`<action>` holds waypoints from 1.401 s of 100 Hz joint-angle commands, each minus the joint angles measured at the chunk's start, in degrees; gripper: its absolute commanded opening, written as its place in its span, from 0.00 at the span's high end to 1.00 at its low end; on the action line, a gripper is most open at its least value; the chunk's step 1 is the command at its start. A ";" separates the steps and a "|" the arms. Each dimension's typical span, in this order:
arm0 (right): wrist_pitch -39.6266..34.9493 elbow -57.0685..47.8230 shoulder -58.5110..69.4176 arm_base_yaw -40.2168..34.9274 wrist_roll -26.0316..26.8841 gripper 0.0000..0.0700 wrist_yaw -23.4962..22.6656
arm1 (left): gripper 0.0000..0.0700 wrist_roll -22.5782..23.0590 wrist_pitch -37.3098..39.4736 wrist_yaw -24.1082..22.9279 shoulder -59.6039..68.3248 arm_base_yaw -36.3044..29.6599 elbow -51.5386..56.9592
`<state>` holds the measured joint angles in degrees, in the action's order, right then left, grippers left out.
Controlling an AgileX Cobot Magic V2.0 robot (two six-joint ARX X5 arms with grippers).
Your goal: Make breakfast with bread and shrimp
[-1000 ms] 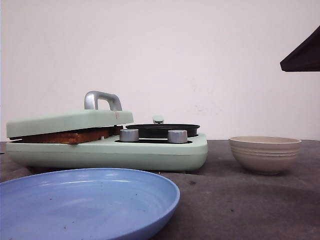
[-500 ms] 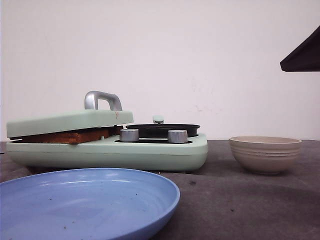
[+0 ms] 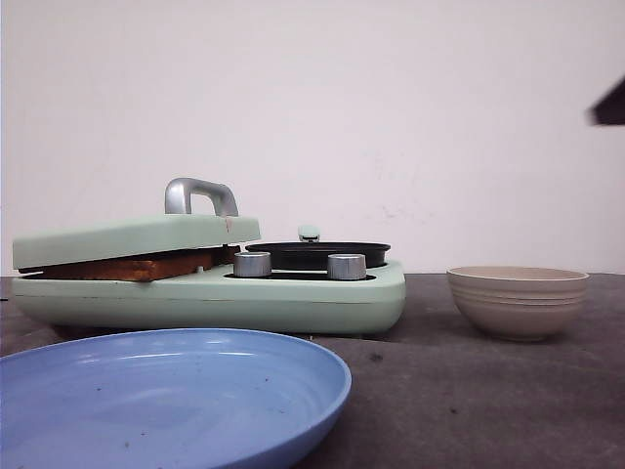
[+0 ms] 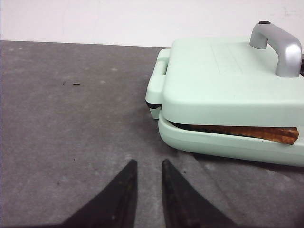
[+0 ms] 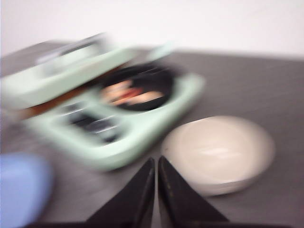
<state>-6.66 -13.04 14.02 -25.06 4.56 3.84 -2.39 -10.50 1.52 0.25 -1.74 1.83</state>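
Grey tabletop point(image 3: 469, 391), white wall behind. Bread point(image 3: 137, 266) is sandwiched under the mint press lid point(image 3: 137, 237) at left-centre; shrimp point(image 5: 129, 96) is a blurry orange patch in the black pan point(image 3: 317, 254). Left gripper point(image 4: 146, 170) sits slightly apart, right gripper point(image 5: 156, 166) is pinched together, both holding nothing.

A: The breakfast maker point(image 3: 293, 298) is pale mint green, its lid handle point(image 3: 198, 193) and two knobs point(image 3: 252, 264) silver, and its pan point(image 3: 317, 254) black.

B: The bread point(image 4: 247, 132) under the lid shows a golden-brown crust. The plate point(image 3: 166, 396) is light blue; the bowl point(image 3: 518, 301) is beige with faint ridged bands.

A: The worktop point(image 4: 71, 118) is dark grey, the wall point(image 3: 391, 117) white. Blurred orange-pink pieces point(image 5: 128, 95) lie in the pan.
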 commanded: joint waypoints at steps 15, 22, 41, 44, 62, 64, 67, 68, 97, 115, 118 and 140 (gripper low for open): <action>3.34 6.40 -5.92 8.79 -9.62 0.99 3.08 | 0.97 0.66 -0.24 -0.07 0.02 -0.09 -1.01; 4.31 9.62 -8.87 10.88 -9.77 0.99 3.08 | 0.97 0.66 -0.24 -0.04 0.02 -0.09 -1.01; -3.80 12.35 -13.81 14.80 -9.75 0.99 1.73 | 0.97 0.66 -0.31 -0.04 0.02 -0.09 -0.98; -3.85 12.35 -13.81 15.02 -10.08 0.99 1.90 | 0.97 0.66 -0.28 -0.04 0.00 -0.11 -0.98; -3.87 12.35 -13.81 14.99 -10.16 0.99 2.16 | 0.97 0.66 -0.24 -0.04 0.00 -0.09 -0.96; -3.87 12.35 -13.81 14.97 -10.14 0.99 2.14 | 0.97 0.66 -0.24 -0.07 0.00 -0.09 -0.96; -3.87 12.35 -13.81 14.97 -10.12 0.99 2.01 | 0.97 0.66 -0.24 -0.04 0.00 -0.09 -0.96; -3.87 12.35 -13.81 14.97 -10.12 0.99 1.97 | 0.97 0.66 -0.24 -0.04 0.00 -0.09 -0.96; -2.14 12.33 -13.81 15.17 -10.10 0.99 0.50 | 0.97 0.66 -0.24 -0.07 0.00 -0.09 -0.96; -2.16 12.33 -13.81 15.17 -10.10 0.99 0.59 | 0.97 0.66 -0.24 -0.07 0.00 -0.09 -0.96; -2.16 12.33 -13.81 15.17 -10.10 0.99 0.59 | 0.97 0.66 -0.24 -0.04 0.00 -0.09 -0.96; -2.16 12.33 -13.81 15.17 -10.10 0.99 0.59 | 0.97 0.66 -0.24 -0.07 0.00 -0.09 -0.96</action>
<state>-9.45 -0.93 0.14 -9.80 -5.15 4.49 -2.28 -10.50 1.48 0.32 -1.76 1.83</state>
